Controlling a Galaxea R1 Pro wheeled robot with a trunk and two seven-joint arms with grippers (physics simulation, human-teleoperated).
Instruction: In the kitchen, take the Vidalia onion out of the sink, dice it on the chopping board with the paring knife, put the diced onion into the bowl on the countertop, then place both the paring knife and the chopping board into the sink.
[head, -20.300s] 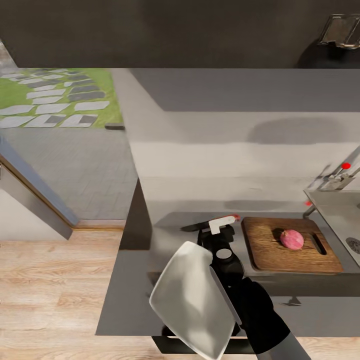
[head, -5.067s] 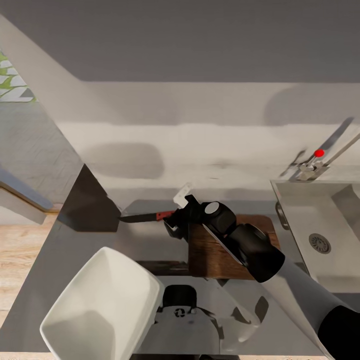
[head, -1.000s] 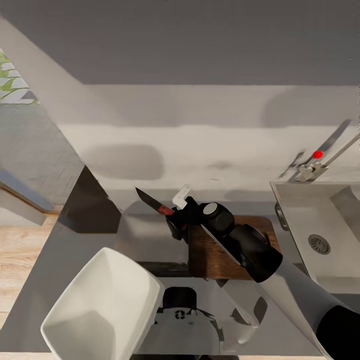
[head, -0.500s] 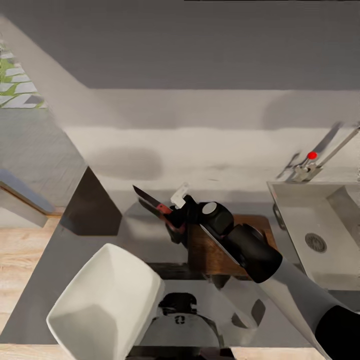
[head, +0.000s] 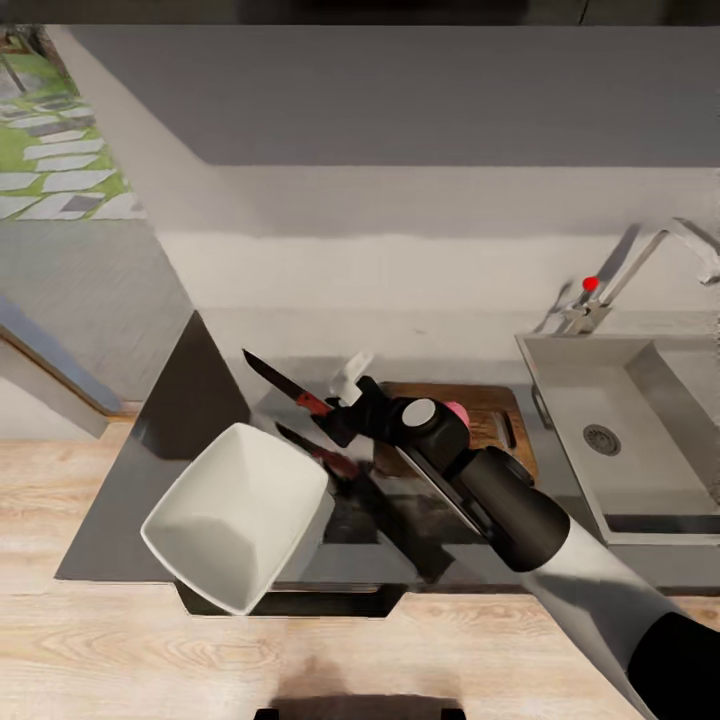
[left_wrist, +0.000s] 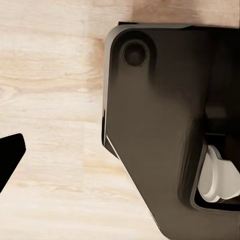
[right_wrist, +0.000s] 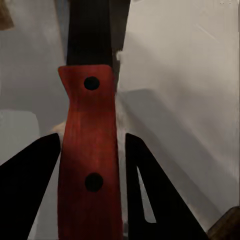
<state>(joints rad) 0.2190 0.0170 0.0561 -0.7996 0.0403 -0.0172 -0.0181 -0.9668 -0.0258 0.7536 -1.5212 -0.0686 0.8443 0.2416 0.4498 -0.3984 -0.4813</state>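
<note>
The right gripper (head: 335, 415) is clamped on the reddish-brown handle of the slim, dark-bladed paring knife (head: 285, 388), held above the grey countertop (head: 210, 400). Rigid, light, sharp: grip the handle only.

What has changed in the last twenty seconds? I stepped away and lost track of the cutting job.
The right pincer has taken hold of the paring knife and lifted it off the countertop, blade now slanting up and away from the chopping board. The camera also moved. The onion is still on the board, and the bowl stays resting near the counter's front edge.
</note>
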